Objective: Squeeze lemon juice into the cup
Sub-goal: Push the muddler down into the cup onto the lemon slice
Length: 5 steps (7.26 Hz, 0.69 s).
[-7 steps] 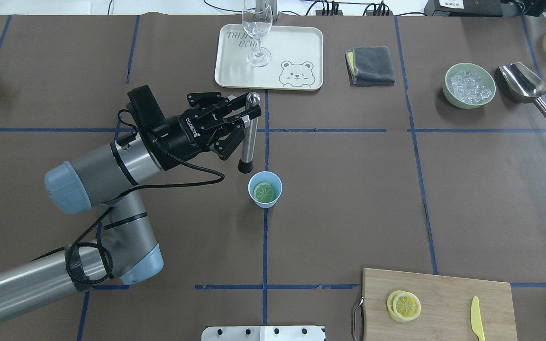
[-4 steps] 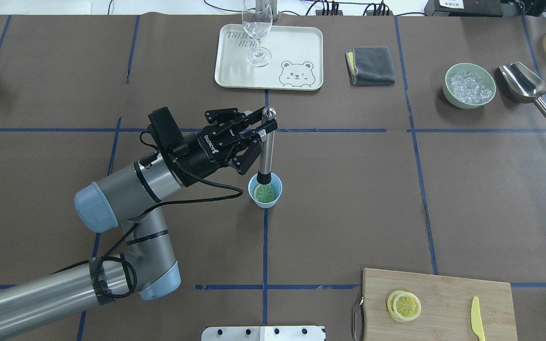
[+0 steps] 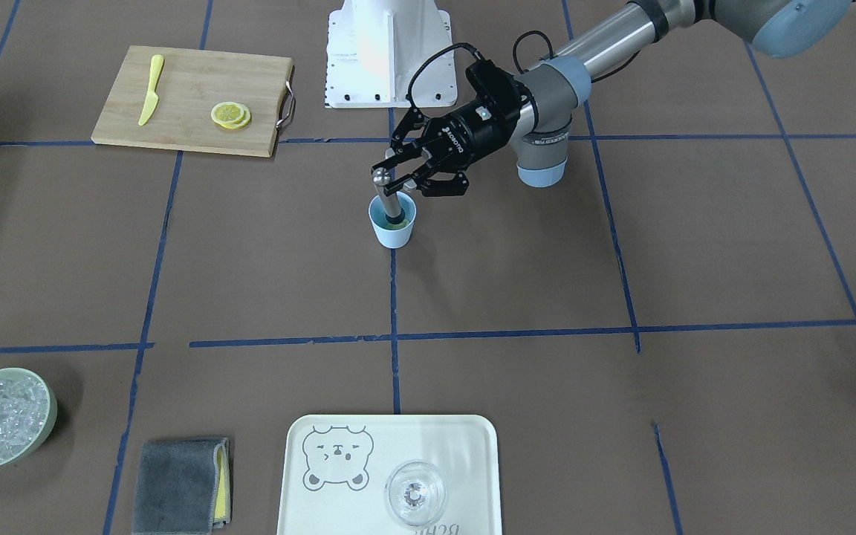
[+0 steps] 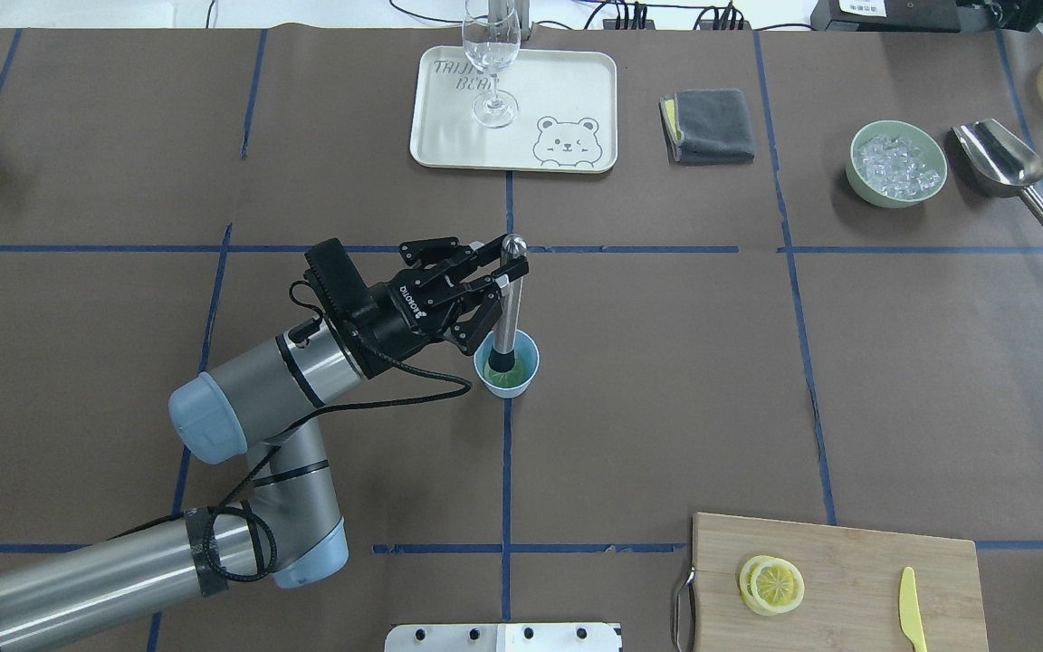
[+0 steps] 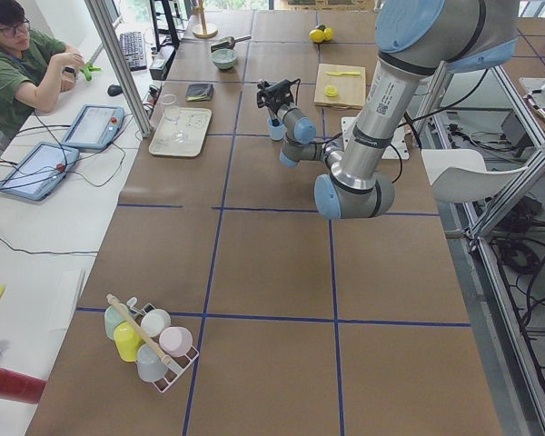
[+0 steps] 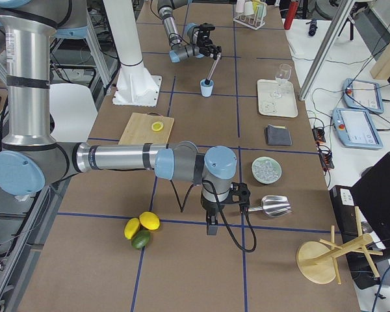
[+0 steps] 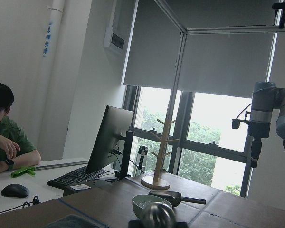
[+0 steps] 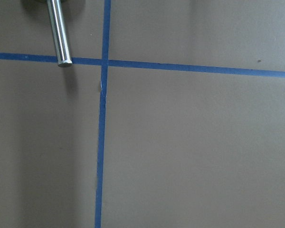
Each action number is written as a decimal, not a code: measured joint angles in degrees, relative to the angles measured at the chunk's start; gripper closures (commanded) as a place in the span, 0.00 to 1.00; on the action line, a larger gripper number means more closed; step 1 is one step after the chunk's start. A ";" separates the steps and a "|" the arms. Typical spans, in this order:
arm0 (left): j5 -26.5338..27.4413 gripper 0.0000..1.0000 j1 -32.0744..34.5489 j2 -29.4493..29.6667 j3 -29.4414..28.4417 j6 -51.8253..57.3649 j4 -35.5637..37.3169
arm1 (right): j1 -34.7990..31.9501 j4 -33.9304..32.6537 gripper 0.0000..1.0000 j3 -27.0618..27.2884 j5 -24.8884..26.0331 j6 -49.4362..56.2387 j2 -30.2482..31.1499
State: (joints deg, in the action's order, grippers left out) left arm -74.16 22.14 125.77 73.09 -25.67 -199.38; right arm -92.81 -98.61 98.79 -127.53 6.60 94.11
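My left gripper (image 4: 508,263) is shut on a steel muddler (image 4: 510,299) just under its ball top and holds it nearly upright. The muddler's black tip is down inside the light-blue cup (image 4: 531,362), which stands at the table's middle, also in the front view (image 3: 393,232). The tip points down at a lemon slice (image 4: 511,380) at the cup's bottom and covers part of it. Two more lemon slices (image 4: 770,584) lie on the cutting board. My right gripper (image 6: 211,224) shows only in the exterior right view, pointing down near the scoop; it is open.
A cream tray (image 4: 567,91) with a clear glass (image 4: 491,63) stands at the back. A grey cloth (image 4: 712,125), a green bowl of ice (image 4: 896,163) and a steel scoop (image 4: 1001,163) lie back right. The wooden cutting board (image 4: 847,561) with a yellow knife (image 4: 911,620) is front right.
My left arm has moved right and down with the muddler. Its tip went from beside the cup, over the rim, and down into the cup toward the lemon slice.
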 measured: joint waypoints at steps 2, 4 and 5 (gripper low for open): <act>0.99 1.00 -1.25 0.03 -1.54 0.01 -0.04 | -0.02 0.00 0.00 0.00 0.00 -0.26 -0.14; 0.76 1.00 -1.10 0.68 -0.44 -0.04 -0.03 | -0.06 0.00 0.00 0.00 0.00 -0.37 -0.22; -0.05 1.00 0.12 1.02 1.39 -0.20 0.05 | -0.08 0.00 0.00 0.00 0.00 -0.44 -0.23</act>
State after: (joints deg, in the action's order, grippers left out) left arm -74.20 22.26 126.78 74.49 -25.87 -199.32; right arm -92.89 -98.61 98.79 -127.53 6.16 93.88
